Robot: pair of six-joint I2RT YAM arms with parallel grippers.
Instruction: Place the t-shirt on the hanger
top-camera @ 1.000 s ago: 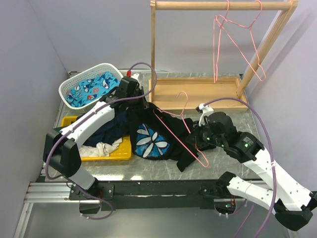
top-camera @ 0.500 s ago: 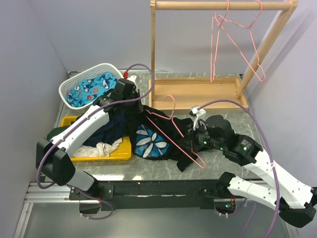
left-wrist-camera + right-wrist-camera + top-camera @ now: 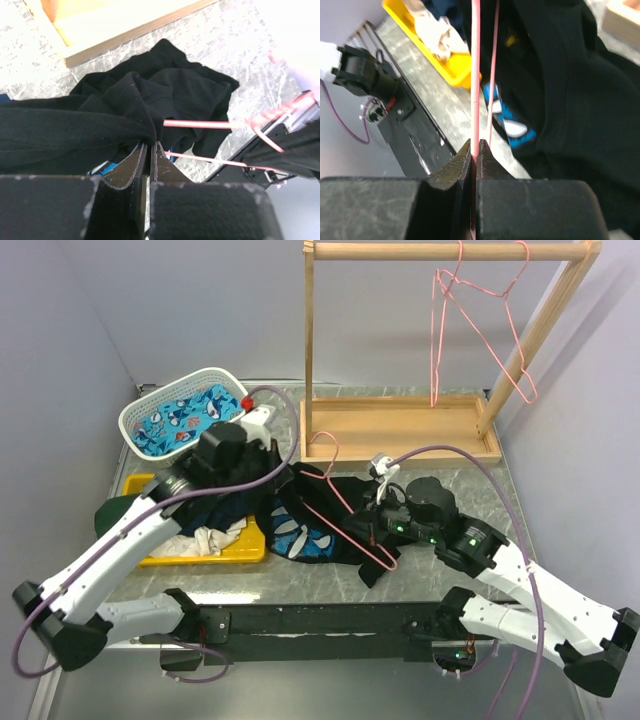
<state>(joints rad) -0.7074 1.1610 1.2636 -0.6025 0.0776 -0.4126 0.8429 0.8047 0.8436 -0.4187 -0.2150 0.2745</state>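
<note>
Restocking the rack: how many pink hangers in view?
3. A left hanger and a right hanger hang from the wooden rail; the held hanger crosses the t-shirt, pinched in the right gripper. None seems hidden.

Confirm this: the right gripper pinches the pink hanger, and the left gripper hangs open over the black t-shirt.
Wrong on the left gripper: the left wrist view shows it shut on the t-shirt, not open. The right gripper does pinch the hanger.
</note>
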